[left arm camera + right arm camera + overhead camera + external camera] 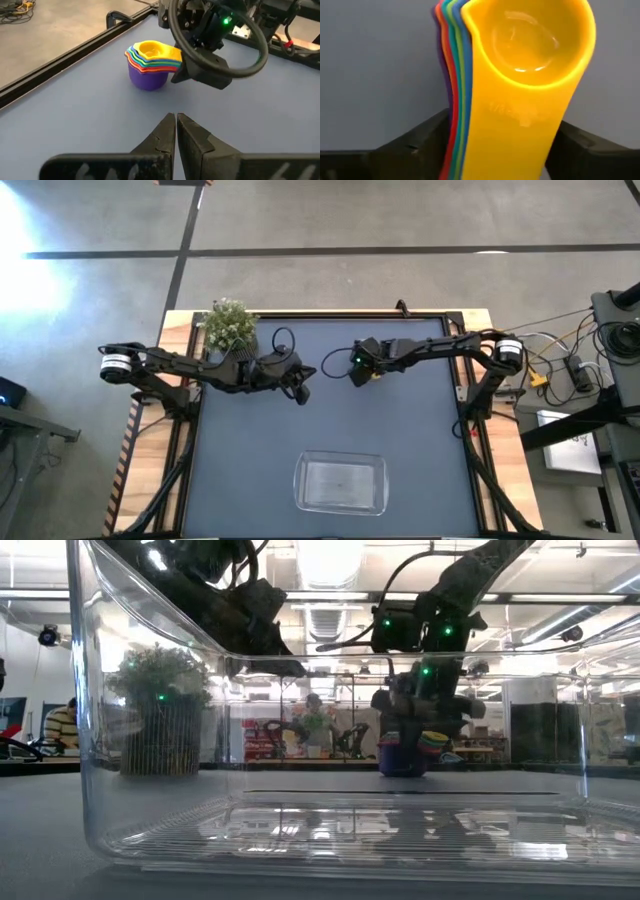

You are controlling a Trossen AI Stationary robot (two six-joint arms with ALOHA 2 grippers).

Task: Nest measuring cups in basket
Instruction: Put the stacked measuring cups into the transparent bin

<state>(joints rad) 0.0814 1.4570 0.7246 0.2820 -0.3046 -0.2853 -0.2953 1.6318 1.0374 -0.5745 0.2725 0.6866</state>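
The clear rectangular plastic basket sits at the table's near edge. Farther back, mid-table, the left gripper hovers pinched shut. Beyond it, the right gripper straddles the handles of the nested stack of coloured measuring cups, yellow innermost; its embossed handle lettering is unreadable. A small potted green plant stands at the far left corner.

From above, my right gripper hides the stacked measuring cups; only a yellow speck shows. In my right wrist view the stacked handles run off the frame's lower edge, hiding whether my fingers touch them. The basket overfills the low view, cut at top.
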